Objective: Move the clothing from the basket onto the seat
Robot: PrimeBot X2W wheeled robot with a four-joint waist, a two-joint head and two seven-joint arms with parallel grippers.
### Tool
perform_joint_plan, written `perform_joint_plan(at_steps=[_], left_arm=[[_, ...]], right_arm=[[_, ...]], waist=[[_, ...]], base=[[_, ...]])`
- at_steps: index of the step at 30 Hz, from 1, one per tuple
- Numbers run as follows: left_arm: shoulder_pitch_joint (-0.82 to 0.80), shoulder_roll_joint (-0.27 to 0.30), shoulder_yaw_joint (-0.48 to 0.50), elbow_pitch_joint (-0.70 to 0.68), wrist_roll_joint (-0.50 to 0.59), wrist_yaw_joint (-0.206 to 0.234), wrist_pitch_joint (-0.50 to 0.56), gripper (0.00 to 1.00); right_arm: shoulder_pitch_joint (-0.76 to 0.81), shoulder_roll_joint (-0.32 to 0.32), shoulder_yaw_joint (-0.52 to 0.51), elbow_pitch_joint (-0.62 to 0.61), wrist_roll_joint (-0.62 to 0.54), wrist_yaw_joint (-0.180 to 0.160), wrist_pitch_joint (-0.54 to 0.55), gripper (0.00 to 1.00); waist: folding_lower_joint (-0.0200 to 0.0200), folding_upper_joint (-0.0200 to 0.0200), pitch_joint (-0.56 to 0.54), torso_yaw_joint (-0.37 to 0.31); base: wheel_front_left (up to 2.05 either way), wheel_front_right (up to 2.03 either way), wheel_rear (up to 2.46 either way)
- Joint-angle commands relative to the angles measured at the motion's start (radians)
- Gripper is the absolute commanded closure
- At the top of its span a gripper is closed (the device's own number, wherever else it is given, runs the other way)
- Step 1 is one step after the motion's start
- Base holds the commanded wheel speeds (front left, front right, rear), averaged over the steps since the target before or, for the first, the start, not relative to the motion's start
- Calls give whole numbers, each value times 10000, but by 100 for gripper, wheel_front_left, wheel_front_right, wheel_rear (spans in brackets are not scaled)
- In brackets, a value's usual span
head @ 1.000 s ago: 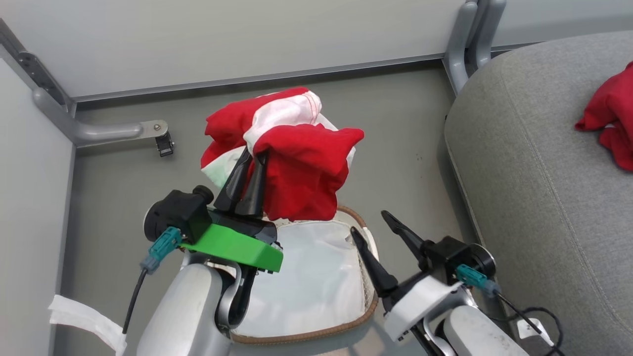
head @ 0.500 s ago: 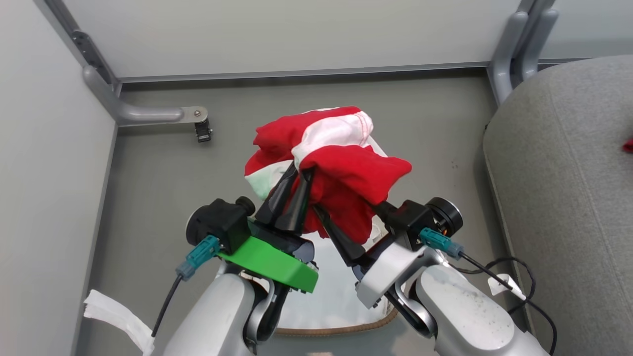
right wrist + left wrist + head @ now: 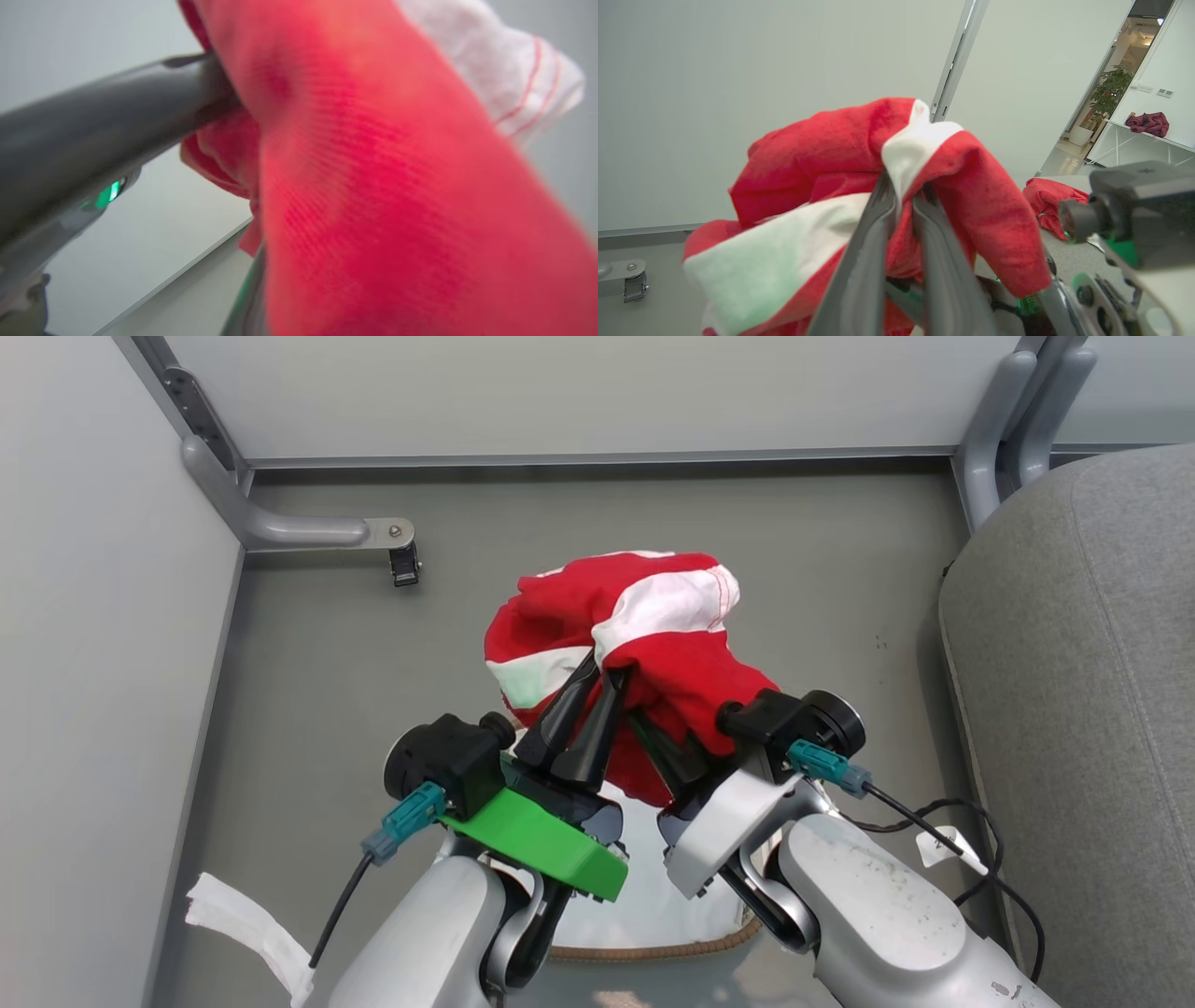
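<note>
left claw (image 3: 605,667) clamped on garment (image 3: 653,616), held above basket (image 3: 653,949) | right claw (image 3: 674,737) tucked under garment's hanging edge, apart or together: cannot tell | seat (image 3: 1074,663) to the right, well apart | second garment (image 3: 1052,203) lying on seat

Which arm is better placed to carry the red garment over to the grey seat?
Right. The left gripper is shut on the red garment, lifted above the basket. The right gripper sits nearer the seat, though its grip is hidden under cloth.
</note>
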Motion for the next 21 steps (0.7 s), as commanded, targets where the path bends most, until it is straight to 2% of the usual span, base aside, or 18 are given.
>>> perform_joint_plan(at_steps=[1,8,9,10,17,21], left_arm=[[-138,31,36,27,-44,41,-7,100],[-220,33,193,-6,108,153,-7,100],[-244,31,252,-69,221,182,-7,75],[-231,33,257,-36,307,201,-5,0],[-50,28,528,-77,983,234,-5,0],[30,34,694,-37,1370,171,-5,0]], right_arm=[[-118,-37,21,17,40,-11,-19,100],[-144,-40,-165,-129,22,-11,-19,100],[-143,-42,-190,-168,-13,-11,-19,100],[-126,-43,-253,-213,-66,-11,-19,100],[131,-45,-378,-408,-358,-11,-20,100],[106,-37,-435,-445,-349,-11,-20,100]], waist=[[1,0,20,-20],[1,0,172,-163],[1,0,191,-200],[1,0,199,-234],[1,0,183,-759],[1,0,233,-1307]], base=[[0,0,0],[0,0,0],[0,0,0],[0,0,0],[0,0,0],[0,0,0]])
